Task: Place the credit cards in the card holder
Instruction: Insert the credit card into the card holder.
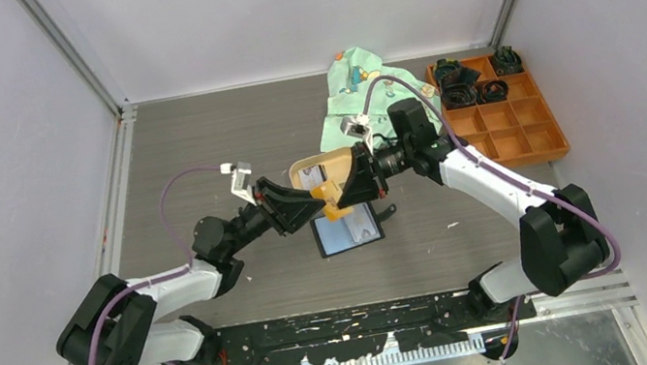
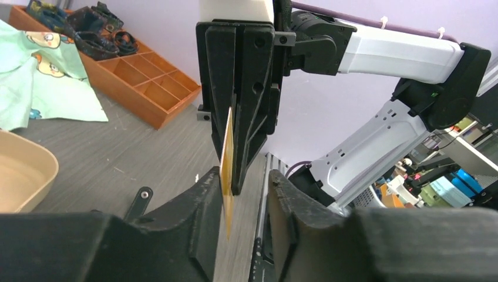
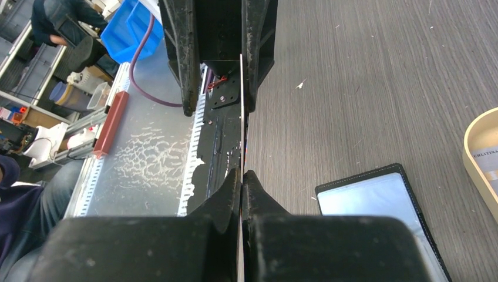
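Observation:
A yellow-orange credit card (image 1: 332,210) hangs edge-on between both arms, above the card holder (image 1: 347,231). The holder is a black wallet lying open on the table, a pale card in its pocket (image 3: 382,202). My right gripper (image 3: 241,176) is shut on one end of the card (image 3: 241,117). My left gripper (image 2: 244,194) stands open round the other end. There the card (image 2: 226,158) rests against one finger, with a gap to the other finger. Another pale card (image 1: 314,177) lies in the tan tray (image 1: 298,167).
An orange compartment box (image 1: 499,110) holding dark items stands at the back right. A green printed cloth (image 1: 359,89) lies behind the tray. The wallet's snap tab (image 2: 140,200) sticks out on the table. The arms' base rail runs along the near edge.

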`<state>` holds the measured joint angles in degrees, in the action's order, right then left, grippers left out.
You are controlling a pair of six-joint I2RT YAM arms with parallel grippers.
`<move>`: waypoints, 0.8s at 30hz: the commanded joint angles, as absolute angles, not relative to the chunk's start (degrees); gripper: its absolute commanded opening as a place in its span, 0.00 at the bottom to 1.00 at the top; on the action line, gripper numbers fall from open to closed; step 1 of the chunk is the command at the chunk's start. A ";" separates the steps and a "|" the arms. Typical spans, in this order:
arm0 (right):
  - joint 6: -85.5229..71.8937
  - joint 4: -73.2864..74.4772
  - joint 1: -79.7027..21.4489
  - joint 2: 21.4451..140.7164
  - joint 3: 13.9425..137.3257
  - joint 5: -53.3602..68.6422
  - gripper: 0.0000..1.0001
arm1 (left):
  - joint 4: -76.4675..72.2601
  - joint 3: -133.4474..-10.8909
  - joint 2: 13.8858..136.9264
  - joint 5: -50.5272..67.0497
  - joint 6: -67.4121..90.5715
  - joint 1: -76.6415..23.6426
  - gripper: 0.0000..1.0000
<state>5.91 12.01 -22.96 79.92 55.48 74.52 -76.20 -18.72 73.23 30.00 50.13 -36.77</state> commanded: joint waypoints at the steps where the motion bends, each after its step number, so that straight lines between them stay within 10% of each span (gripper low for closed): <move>1: 8.18 11.48 -23.79 79.89 55.63 76.07 0.01 | -77.45 -22.44 74.40 30.89 48.25 -37.54 0.24; 6: 10.59 14.10 -23.86 79.60 56.04 75.37 0.03 | -75.12 -23.42 74.86 31.84 48.49 -37.57 0.00; 14: 34.15 33.53 -18.12 76.90 59.71 67.74 0.98 | -61.20 -20.82 68.45 30.82 50.89 -37.01 0.00; 24: 69.67 43.99 -15.47 72.56 51.21 52.52 0.99 | -47.37 -14.82 66.11 23.64 59.99 -36.97 0.00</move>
